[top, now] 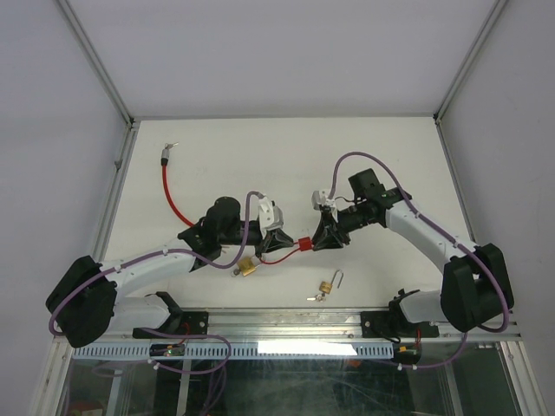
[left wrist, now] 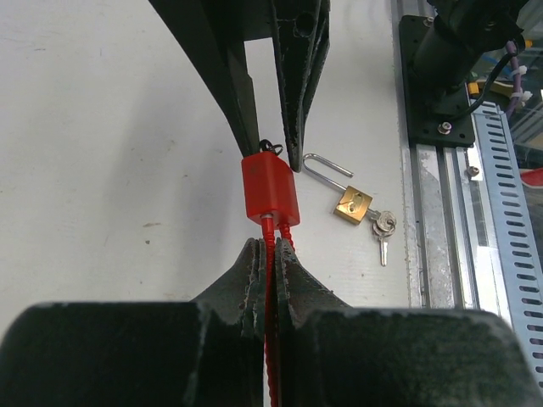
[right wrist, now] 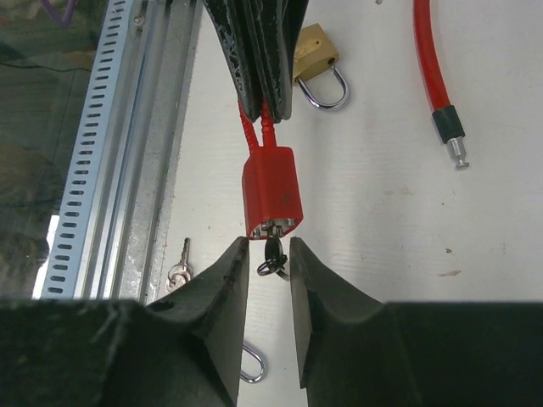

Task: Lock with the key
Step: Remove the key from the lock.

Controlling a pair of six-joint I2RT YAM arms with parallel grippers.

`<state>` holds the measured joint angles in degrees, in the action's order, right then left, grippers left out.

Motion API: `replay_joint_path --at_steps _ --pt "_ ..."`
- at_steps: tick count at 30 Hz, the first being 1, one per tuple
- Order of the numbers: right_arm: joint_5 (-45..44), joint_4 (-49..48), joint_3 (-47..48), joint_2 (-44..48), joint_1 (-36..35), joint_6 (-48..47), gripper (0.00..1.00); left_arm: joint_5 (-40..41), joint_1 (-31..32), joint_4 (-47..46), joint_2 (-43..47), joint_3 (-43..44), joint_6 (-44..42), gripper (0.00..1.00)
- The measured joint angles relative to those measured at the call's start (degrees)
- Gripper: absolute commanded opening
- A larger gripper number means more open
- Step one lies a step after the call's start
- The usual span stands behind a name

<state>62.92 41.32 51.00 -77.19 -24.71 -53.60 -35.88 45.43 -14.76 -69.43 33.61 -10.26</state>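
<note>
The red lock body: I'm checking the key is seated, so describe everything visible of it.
The red lock body is a plastic-looking block between the two grippers. Its red cable enters one end, clamped right behind it by the shut left gripper. The opposite, silvery face carries a dark key, flanked by the fingers of the right gripper; whether they pinch it is unclear.

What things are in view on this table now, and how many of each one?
cable lock: one, red, body between the grippers
thick cable: one, red, far left
key: one, dark, in the lock body
padlocks: two, brass; first padlock beside the left gripper, second padlock nearer the front edge
small keys: a few, silver, at the second padlock
table: one, white, beneath everything
left gripper: one, black, shut on the cable lock's cable
right gripper: one, black, jaws open around the key
</note>
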Motion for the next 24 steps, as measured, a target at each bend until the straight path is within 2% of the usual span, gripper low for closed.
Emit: replay_joint_path --at_steps 10,14,17,19,22,24 --pt "-4.9 4.1 0.2 3.3 -1.6 -7.0 0.25 -0.1 0.8 2.2 -1.2 2.5 -1.3 0.00" --pt "-7.5 4.1 0.2 3.4 -2.7 -7.3 0.18 -0.2 0.9 3.7 -2.2 3.5 -1.5 0.00" --pt "-9.4 4.1 0.2 3.4 -3.7 -7.5 0.16 -0.2 1.3 5.0 -2.6 4.2 -2.0 0.00" --pt "-10.3 4.0 0.2 3.4 -4.2 -7.6 0.17 -0.2 1.5 5.9 -2.6 4.5 -2.5 0.00" --pt "-11.3 3.9 0.2 3.4 -4.7 -7.6 0.29 -0.2 1.5 6.8 -2.6 4.9 -2.8 0.00" --pt "-11.5 3.8 0.2 3.4 -4.9 -7.4 0.30 -0.2 1.6 6.8 -2.6 5.2 -2.9 0.00"
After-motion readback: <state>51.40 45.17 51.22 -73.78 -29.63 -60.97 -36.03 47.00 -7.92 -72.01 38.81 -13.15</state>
